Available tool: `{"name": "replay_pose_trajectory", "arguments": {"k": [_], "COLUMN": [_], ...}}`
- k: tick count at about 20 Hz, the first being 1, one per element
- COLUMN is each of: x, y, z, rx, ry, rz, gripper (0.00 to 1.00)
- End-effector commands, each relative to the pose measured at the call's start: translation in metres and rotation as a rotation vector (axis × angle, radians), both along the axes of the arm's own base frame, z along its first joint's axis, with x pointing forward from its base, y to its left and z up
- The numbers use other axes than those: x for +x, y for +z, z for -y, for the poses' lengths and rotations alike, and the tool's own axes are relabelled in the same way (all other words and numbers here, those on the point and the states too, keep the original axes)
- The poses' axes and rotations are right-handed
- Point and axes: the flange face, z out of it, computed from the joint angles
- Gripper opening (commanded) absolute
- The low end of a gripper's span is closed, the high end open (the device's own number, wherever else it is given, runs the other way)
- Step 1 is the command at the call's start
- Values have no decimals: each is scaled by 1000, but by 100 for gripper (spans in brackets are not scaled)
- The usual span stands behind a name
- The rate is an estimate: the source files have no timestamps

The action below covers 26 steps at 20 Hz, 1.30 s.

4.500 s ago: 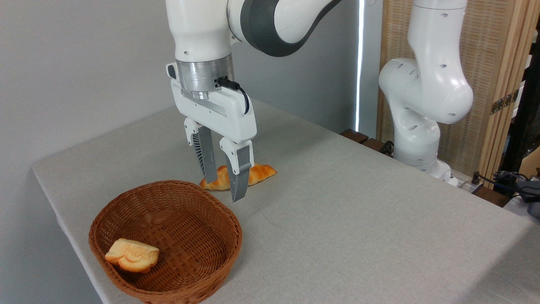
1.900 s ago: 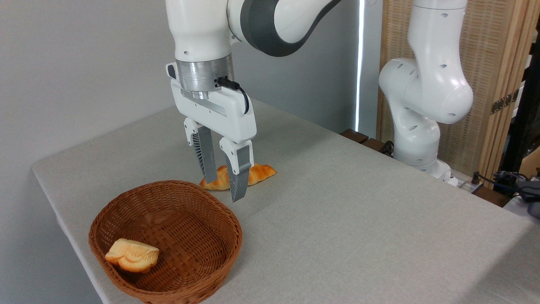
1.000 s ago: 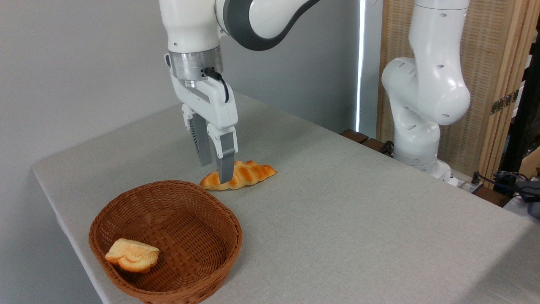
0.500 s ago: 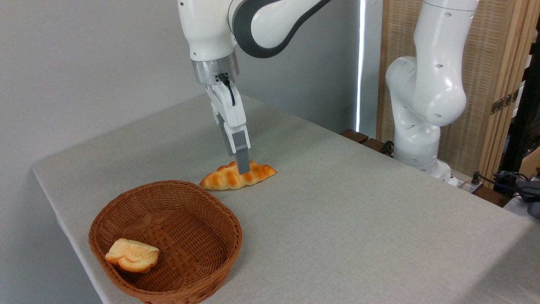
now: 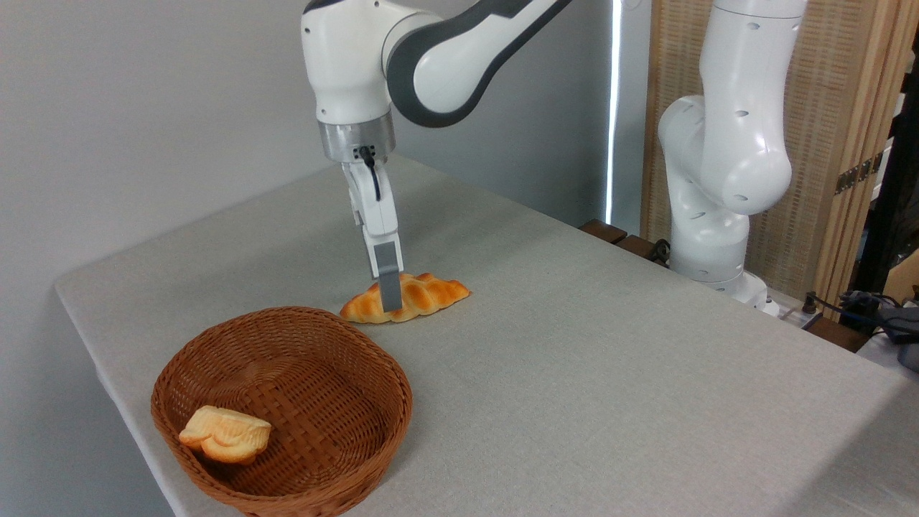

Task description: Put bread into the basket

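Note:
The braided golden-orange bread (image 5: 431, 293) lies on the grey table just behind the basket's far rim. My gripper (image 5: 390, 303) is turned edge-on to the camera and has come down over the loaf's left-middle part. Its near finger (image 5: 388, 283) stands in front of the bread, with the tip partway down the loaf's side. The far finger is hidden behind it, and the fingers straddle the loaf, which rests flat on the table. The round brown wicker basket (image 5: 397, 383) sits at the front left and holds only a small pale bread piece (image 5: 225, 434).
The table's (image 5: 610, 373) left and front edges run close to the basket. The arm's white base (image 5: 707, 237) stands at the table's back right, with cables and a wooden screen behind it.
The gripper moved back from in front of the loaf, turned about its upright axis until edge-on, shifted slightly left and came down over the bread. The bread and basket have not moved.

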Motion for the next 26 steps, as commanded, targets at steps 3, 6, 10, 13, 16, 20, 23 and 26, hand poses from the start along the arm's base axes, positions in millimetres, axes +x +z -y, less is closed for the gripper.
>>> {"name": "replay_pose_trajectory", "arguments": {"k": [3,6,10,13,16,20,23,26], "x": [4,4,3,5,6,6,6,6], "y": [-6,-5,-14,-21,-27,-28,-29,-29], "z": [9,11,16,17,18,18,17,17], "rx": [-64,-84,-74,-62,-54,-53,-51,-48], "ry": [20,29,15,7,6,4,5,4], "rz": [11,14,-2,-10,-16,-19,-20,-22], "gripper": [100,100,100,100,100,100,53,25]}}
